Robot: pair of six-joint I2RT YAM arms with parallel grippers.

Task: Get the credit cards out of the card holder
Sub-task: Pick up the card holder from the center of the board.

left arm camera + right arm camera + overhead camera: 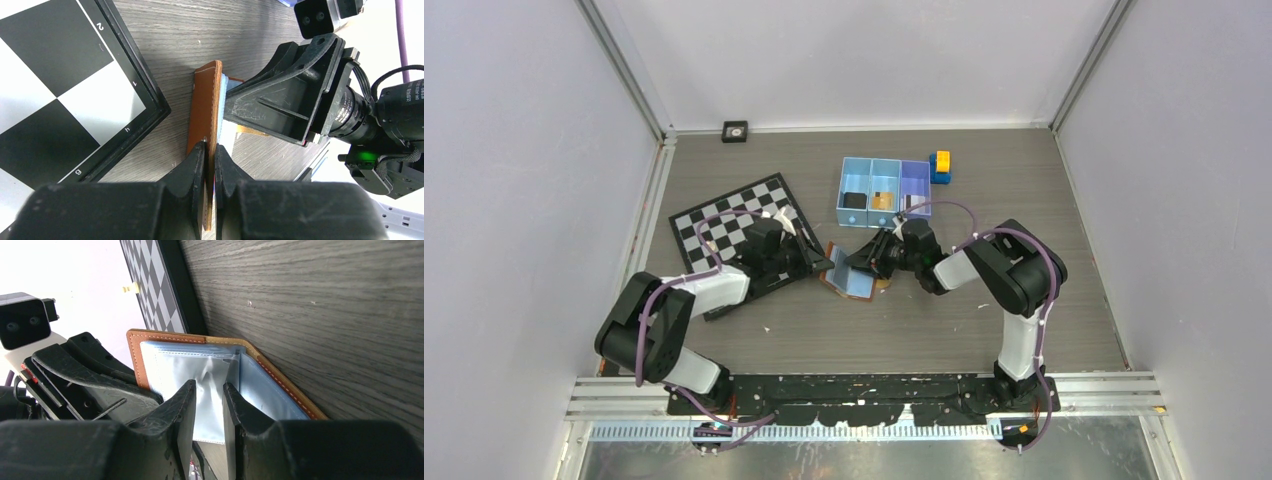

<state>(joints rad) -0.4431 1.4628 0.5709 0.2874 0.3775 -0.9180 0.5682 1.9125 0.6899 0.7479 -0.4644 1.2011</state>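
The brown card holder stands open on edge on the table between both arms. My left gripper is shut on its brown cover, pinching the edge. My right gripper is open, its fingertips on either side of a crumpled silver-blue sleeve inside the card holder. No card shows between these jaws. Flat credit cards lie in the blue tray: a dark one in the left compartment and an orange-toned one in the middle.
The blue three-compartment tray sits behind the card holder, with a yellow-and-blue block at its right end. A chessboard lies under the left arm, its black frame close to the card holder. White walls enclose the table.
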